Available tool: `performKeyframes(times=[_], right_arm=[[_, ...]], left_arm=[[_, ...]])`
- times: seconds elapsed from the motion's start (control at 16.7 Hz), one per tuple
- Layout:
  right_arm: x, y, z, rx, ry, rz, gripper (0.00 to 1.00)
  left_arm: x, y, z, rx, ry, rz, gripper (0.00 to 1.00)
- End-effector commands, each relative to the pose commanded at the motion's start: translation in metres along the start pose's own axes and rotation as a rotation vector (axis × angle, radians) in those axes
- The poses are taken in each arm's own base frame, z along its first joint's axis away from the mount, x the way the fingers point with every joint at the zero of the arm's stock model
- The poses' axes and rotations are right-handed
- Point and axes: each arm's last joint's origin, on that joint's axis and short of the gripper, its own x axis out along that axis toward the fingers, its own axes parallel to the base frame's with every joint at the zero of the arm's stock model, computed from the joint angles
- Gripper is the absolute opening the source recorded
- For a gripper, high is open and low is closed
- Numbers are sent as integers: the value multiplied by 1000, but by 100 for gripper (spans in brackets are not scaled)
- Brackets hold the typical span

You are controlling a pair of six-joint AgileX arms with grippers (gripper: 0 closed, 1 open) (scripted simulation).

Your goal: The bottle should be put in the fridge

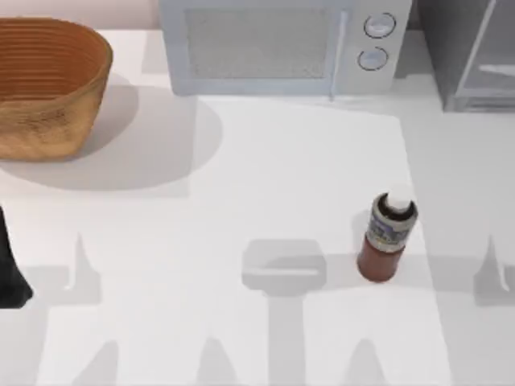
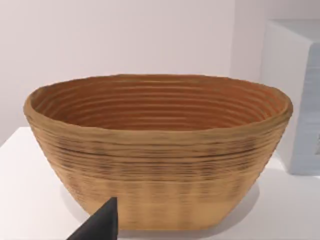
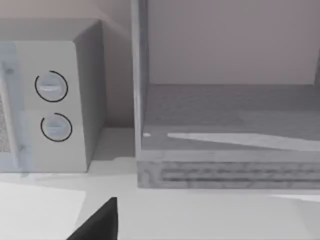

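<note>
The bottle (image 1: 386,238) stands upright on the white table, right of the middle, with a reddish-brown body, a blue-grey label and a white cap. The fridge (image 1: 475,52) is the dark-grey cabinet with pale frame edges at the back right corner; the right wrist view faces its front (image 3: 230,115) from low over the table. A dark part of my left arm (image 1: 12,269) sits at the table's left edge, far from the bottle. A dark tip of my left gripper (image 2: 100,225) points at the basket. A dark tip of my right gripper (image 3: 100,222) points toward the fridge.
A woven basket (image 1: 48,84) (image 2: 157,150) stands at the back left. A light-grey microwave (image 1: 273,44) (image 3: 50,100) with two round dials is at the back centre, just left of the fridge. Bare table (image 1: 241,177) lies between the bottle and the back row.
</note>
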Motion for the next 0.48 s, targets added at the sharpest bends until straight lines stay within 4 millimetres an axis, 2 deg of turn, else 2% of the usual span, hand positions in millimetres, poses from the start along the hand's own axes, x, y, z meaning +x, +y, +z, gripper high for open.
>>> performKeyframes(times=[0.24,0.48], right_arm=[[2,1,1,-3,-2,17,100],[14,7,5,-19,-2,116,100]], left_arm=[[0,0,0,0,0,0,100],[0,0,0,0,0,0,100]])
